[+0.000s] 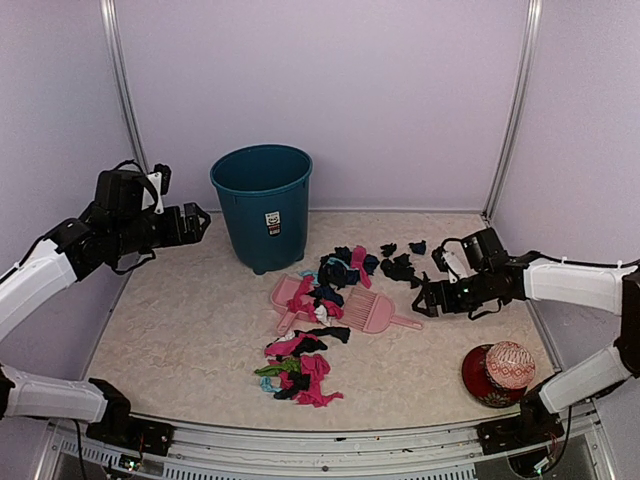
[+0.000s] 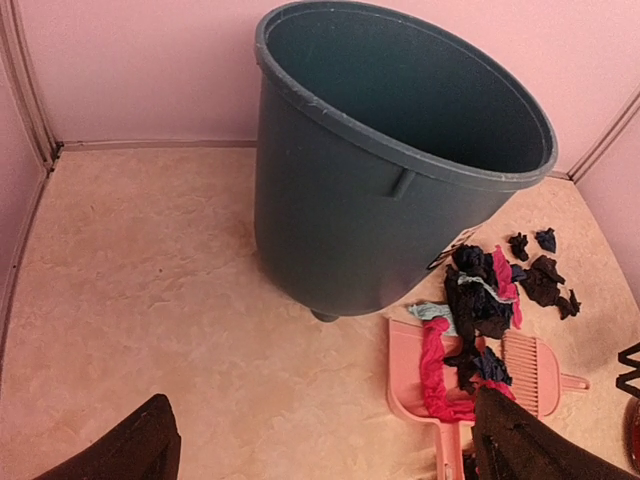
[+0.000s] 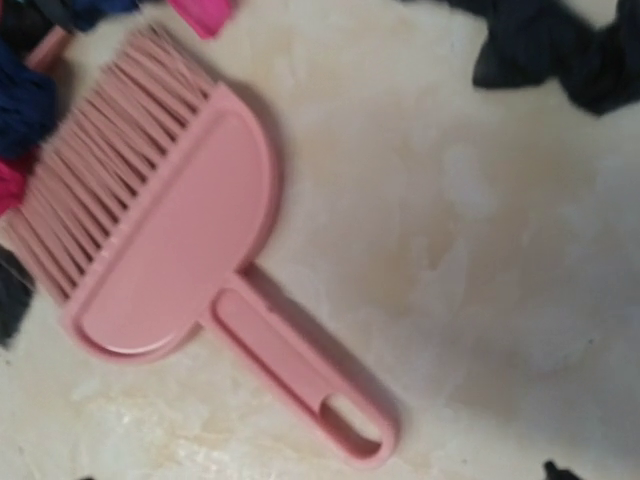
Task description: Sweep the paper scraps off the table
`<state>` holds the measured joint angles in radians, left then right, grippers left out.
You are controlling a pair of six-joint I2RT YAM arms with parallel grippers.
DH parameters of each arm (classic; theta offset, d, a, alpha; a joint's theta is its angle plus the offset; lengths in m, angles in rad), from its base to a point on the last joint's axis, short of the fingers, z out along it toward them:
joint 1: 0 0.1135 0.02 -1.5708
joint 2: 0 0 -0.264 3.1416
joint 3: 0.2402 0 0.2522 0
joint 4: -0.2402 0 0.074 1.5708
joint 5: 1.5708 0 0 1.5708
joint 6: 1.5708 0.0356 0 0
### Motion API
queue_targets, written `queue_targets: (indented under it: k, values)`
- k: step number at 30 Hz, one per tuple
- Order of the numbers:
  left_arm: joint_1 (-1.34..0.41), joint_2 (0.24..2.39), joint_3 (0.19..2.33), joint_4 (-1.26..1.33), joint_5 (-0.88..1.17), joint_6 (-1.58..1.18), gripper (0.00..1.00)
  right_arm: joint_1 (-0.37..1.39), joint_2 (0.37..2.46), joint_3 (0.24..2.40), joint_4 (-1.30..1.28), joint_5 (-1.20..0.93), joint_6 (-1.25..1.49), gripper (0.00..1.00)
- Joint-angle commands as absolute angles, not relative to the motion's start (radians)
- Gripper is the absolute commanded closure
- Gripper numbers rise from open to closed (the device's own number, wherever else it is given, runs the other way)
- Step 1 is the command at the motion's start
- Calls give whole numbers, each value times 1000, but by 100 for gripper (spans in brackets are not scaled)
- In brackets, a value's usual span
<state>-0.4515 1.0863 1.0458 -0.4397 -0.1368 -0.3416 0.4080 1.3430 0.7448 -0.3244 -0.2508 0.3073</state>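
Paper scraps lie in three groups on the beige table (image 1: 180,330): a heap (image 1: 335,275) over the pink dustpan (image 1: 285,295) and the pink brush (image 1: 370,312), a heap (image 1: 300,365) nearer the front, and a few black ones (image 1: 400,265) further right. My left gripper (image 1: 200,222) is open and empty, held high, left of the teal bin (image 1: 262,205). In the left wrist view its fingers (image 2: 130,450) spread wide over the table. My right gripper (image 1: 425,300) is open, just above the brush handle (image 3: 300,380). Only its fingertips (image 3: 558,469) show in the right wrist view.
A red patterned ball (image 1: 510,365) sits on a dark red dish at the front right. The bin (image 2: 370,200) stands at the back. Lilac walls close the back and both sides, and a metal rail runs along the front edge.
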Motion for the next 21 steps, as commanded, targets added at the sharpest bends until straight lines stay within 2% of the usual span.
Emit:
queue_targets:
  k: [1,6,21]
  values:
    - [-456,1027,998,-387,-209,-279,1,422,1389,757,-284,-274,301,7]
    - [-452,1015,995,-410,-258,-261,1,436,1449,772,-271,-283,288,7]
    - [-431,967,974,-406,-235,-266,1,487,1584,827,-220,-241,214,7]
